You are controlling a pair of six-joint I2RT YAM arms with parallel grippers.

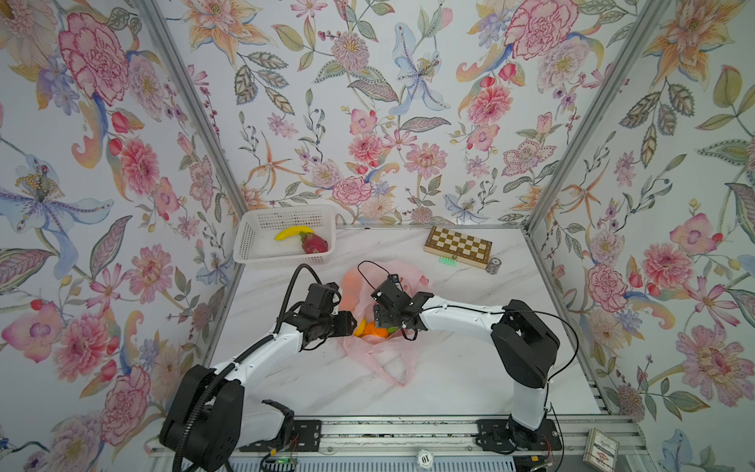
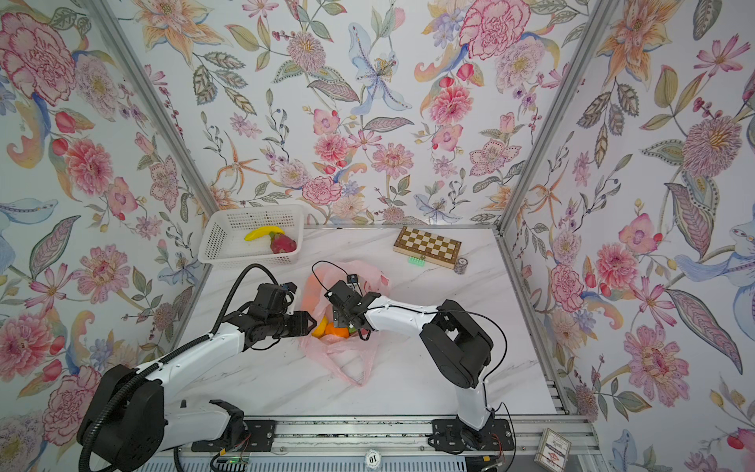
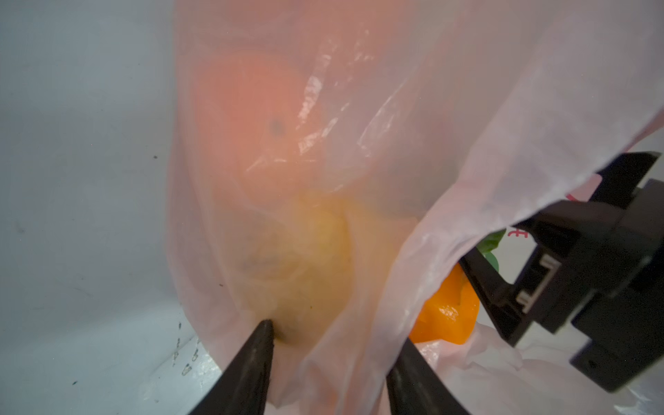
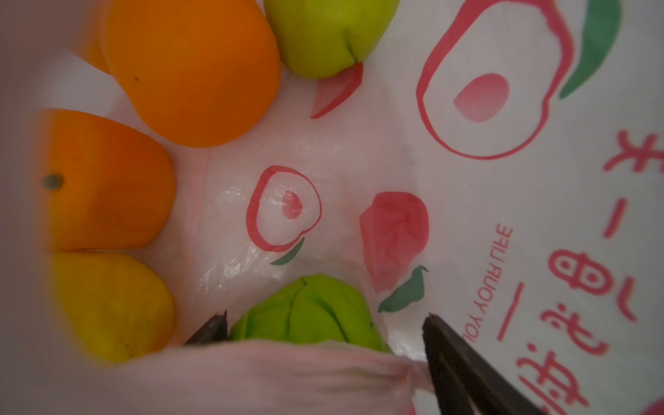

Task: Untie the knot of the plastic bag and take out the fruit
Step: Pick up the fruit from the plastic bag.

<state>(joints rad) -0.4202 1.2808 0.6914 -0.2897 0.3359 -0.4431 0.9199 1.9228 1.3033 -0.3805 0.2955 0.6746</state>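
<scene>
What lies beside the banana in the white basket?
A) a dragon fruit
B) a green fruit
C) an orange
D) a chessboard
A: both top views show a magenta dragon fruit beside the banana inside the basket.

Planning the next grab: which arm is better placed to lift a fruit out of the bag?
Right. The right gripper is inside the open plastic bag, jaws open either side of a green fruit. The left gripper straddles the bag's rim, apparently holding it open.
</scene>
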